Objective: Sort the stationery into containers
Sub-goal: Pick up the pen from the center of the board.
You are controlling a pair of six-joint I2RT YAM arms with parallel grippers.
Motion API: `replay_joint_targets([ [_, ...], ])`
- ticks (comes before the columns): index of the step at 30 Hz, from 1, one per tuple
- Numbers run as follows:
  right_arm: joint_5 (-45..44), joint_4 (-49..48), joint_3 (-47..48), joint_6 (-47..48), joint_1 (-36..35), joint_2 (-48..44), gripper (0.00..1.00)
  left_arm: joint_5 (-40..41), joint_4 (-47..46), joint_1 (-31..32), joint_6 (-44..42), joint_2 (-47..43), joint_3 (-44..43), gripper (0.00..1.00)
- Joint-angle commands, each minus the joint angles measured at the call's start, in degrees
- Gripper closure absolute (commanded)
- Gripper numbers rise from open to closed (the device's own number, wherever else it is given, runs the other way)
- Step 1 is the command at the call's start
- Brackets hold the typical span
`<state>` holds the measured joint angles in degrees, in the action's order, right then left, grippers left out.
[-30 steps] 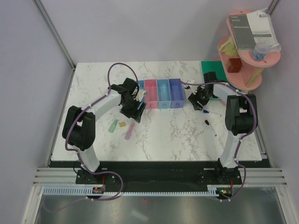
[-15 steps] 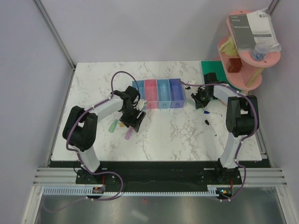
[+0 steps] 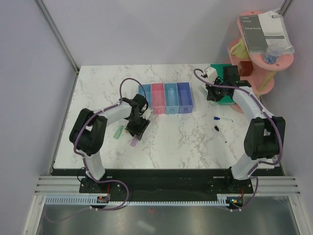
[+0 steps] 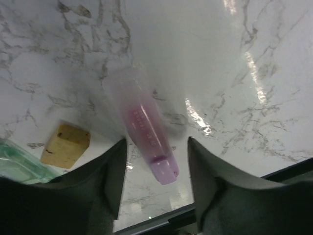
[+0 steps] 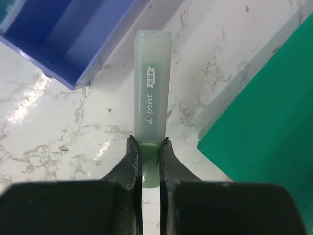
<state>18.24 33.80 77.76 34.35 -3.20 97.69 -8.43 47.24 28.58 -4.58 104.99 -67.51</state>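
Marbled white surface across the middle of the overhead frame, with a row of four joined bins (image 3: 166, 98) just above centre. Left of centre, left fingers (image 4: 105, 191) spread open, straddling a pink marker (image 4: 146, 134) lying flat on the surface; tan block (image 4: 65, 145) and green marker (image 4: 12, 161) at lower left of that wrist view. Upper right, right fingers (image 5: 131, 169) clamped on a pale green marker (image 5: 151, 98), between dark blue bin (image 5: 58, 34) and green mat (image 5: 264, 112). Upper pen (image 3: 222, 119) and lower pen (image 3: 219, 132) loose at centre right.
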Motion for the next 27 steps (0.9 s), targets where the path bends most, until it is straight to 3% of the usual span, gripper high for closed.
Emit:
replay_joint_targets([
  [1, 4.1, -1.4, 5.6, -7.6, 0.0, -3.6, 0.97, 1.0, -2.8, 0.4, -0.7, 2.0, 0.3, 0.54],
  [2, 4.4, -1.4, 6.3, -8.7, 0.0, -3.9, 0.96, 0.8, -2.9, 0.4, -0.9, 2.7, 0.4, 0.6],
  [4, 5.8, -1.4, 8.1, -11.5, -0.1, -4.3, 0.95, 0.3, -2.9, 0.4, -0.9, 3.2, 0.4, 0.84],
  [6, 6.7, -2.0, 8.9, -13.2, -0.6, -4.7, 0.94, -0.2, -2.8, 0.4, -0.7, 3.8, 0.4, 0.98],
  [15, 7.3, -8.8, 8.1, -22.2, -5.9, -5.4, 0.94, -3.6, -0.8, 0.4, -1.2, 1.3, -0.5, 0.98],
  [21, 7.0, -15.9, 6.6, -29.5, -10.4, -3.3, 0.94, -17.2, 2.9, 0.2, -0.6, -5.5, -8.9, 0.98],
  [27, 7.0, -20.5, 6.4, -33.8, -13.9, 1.2, 0.94, -23.6, -0.6, -2.1, 4.1, -6.3, -20.4, 0.98],
])
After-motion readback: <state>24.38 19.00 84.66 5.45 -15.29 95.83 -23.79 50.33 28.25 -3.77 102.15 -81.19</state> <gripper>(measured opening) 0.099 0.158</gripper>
